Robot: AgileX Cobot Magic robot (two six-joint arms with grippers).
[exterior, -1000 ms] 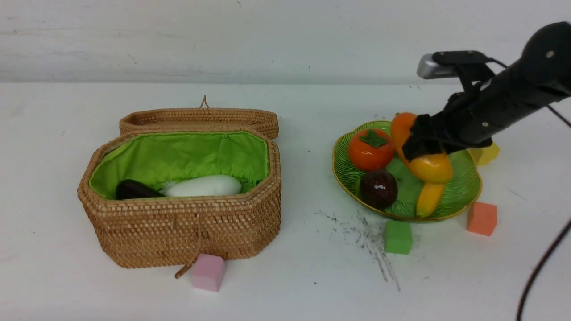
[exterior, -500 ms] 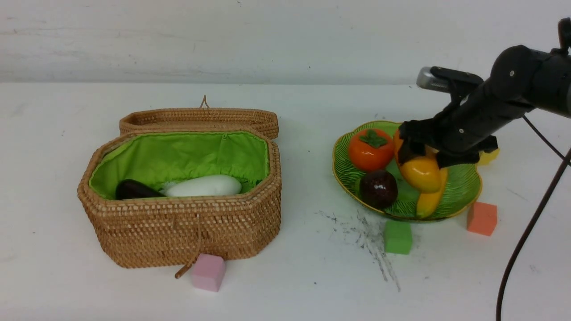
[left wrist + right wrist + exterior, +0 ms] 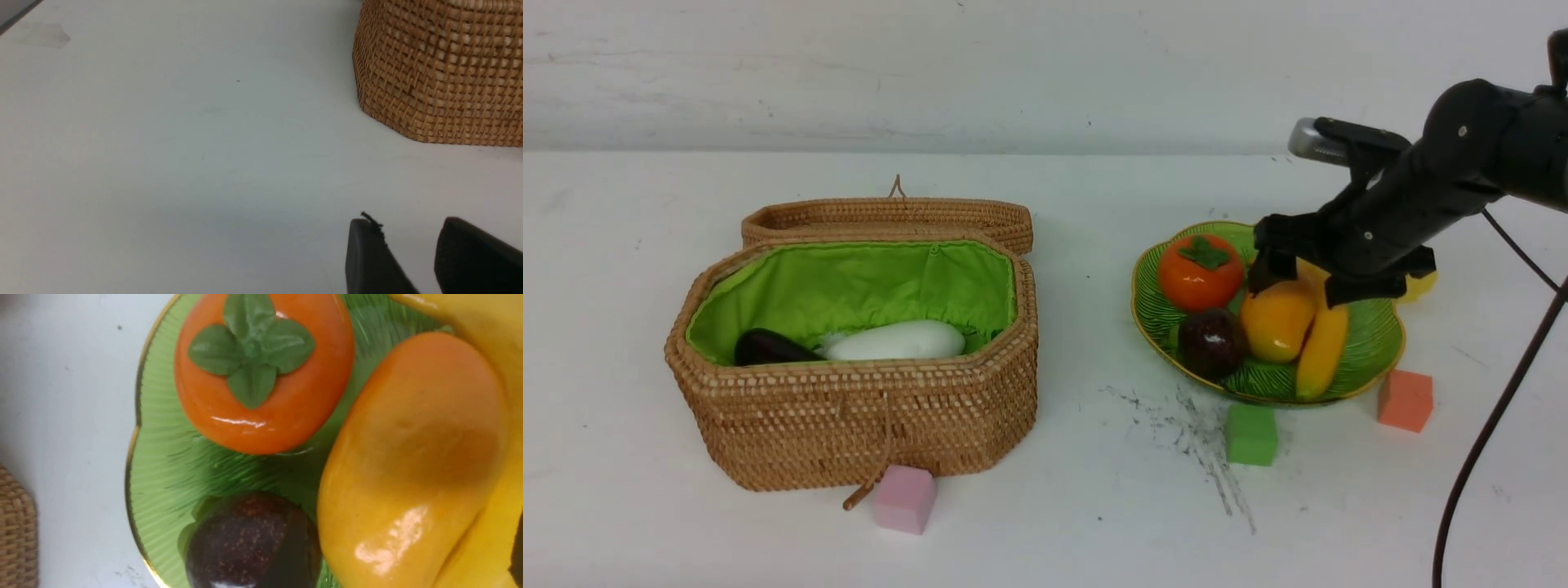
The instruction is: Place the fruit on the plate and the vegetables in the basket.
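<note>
The green plate on the right holds the fruit: a persimmon, a mangosteen, a mango and a banana. My right gripper hangs open just above the mango's far end, its fingers spread to either side. In the right wrist view the mango lies beside the persimmon and mangosteen. The open basket holds vegetables: a dark eggplant and a white radish. My left gripper is open over bare table, near the basket's wall.
The basket's lid lies folded back behind it. Small cubes stand on the table: pink before the basket, green and orange beside the plate, yellow behind my right arm. A cable hangs at the right.
My right gripper lowered the mango onto the plate and opened. The mango now rests between the mangosteen and the banana, and the banana has shifted a little.
</note>
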